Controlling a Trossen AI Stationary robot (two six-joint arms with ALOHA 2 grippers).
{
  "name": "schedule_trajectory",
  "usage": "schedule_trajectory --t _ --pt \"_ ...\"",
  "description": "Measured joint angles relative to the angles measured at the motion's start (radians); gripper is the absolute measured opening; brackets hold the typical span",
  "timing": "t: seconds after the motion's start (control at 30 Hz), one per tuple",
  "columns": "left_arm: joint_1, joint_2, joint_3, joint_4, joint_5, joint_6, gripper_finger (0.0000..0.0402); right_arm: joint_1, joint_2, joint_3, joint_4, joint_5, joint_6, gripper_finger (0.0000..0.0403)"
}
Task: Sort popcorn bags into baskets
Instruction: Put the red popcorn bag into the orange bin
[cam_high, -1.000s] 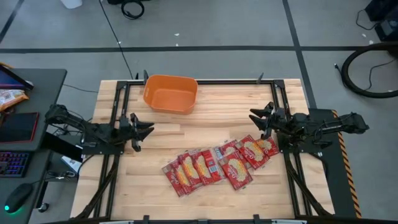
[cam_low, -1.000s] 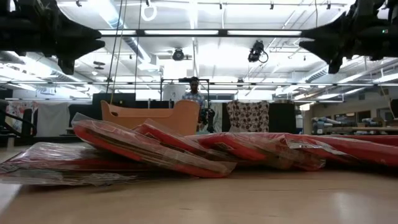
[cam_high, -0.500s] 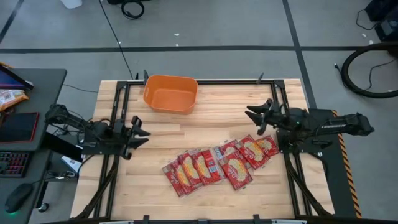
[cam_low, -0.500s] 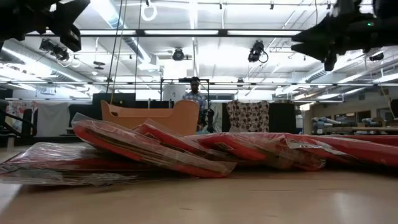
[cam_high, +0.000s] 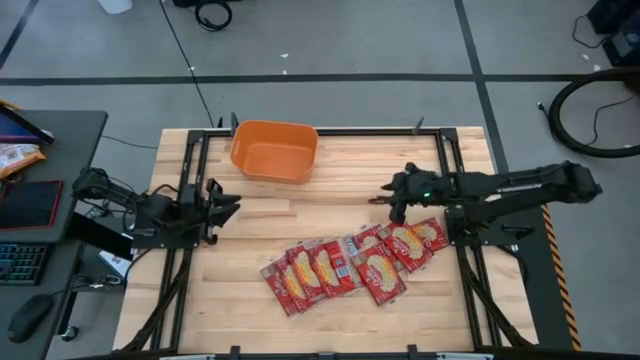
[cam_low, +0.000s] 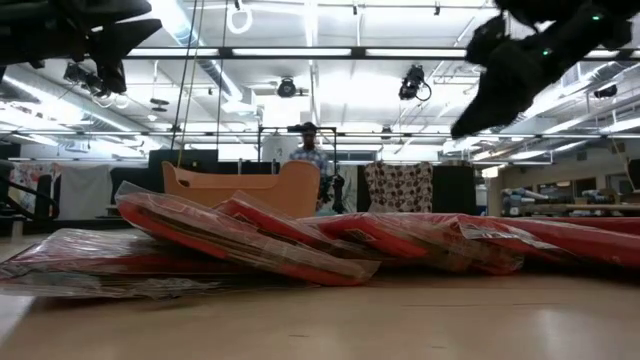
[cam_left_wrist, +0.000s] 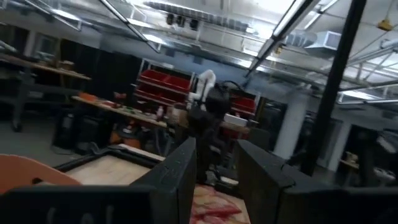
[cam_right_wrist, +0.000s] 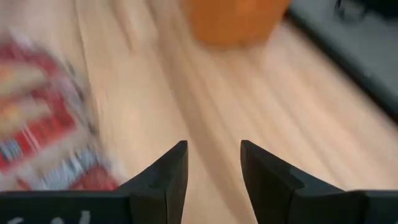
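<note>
Check the right gripper (cam_high: 392, 197) first: it sits right of centre in the high view, above bare wood just beyond the upper edge of the popcorn bags (cam_high: 350, 265), with its fingers spread and nothing between them, as the right wrist view confirms. The right arm (cam_high: 500, 186) reaches in from the right edge of the frame. The bags lie in an overlapping row across the lower centre of the high view, all on the table (cam_high: 250, 290); none is in the orange basket (cam_high: 274, 150), which stands at the upper centre-left, well apart from the row. Treat this as the approach step of a first pick. The next move calls for lowering the right gripper onto the nearest bag at the right end of the row and closing on one edge only, since the overlap invites lifting two. The left gripper (cam_high: 225, 207) waits at centre-left, fingers spread and empty, over bare wood.
</note>
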Motion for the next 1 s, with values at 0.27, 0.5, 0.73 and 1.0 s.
schedule_trajectory --t 0.27,0.5,0.73,1.0 --pt "0.000 0.000 0.000 0.077 -0.024 0.149 0.0117 0.168 0.326 0.196 -0.327 0.103 0.181 0.0152" --pt "0.000 0.000 0.000 0.102 -0.033 0.205 0.0117 0.308 0.507 0.380 -0.572 0.115 0.352 0.0154" --pt "0.000 0.000 0.000 0.114 -0.033 0.200 0.0117 0.436 0.644 0.562 -0.848 -0.044 0.590 0.0195" --pt "0.000 0.000 0.000 0.112 -0.033 0.166 0.0117 0.636 0.853 0.727 -1.013 -0.085 0.864 0.0236"
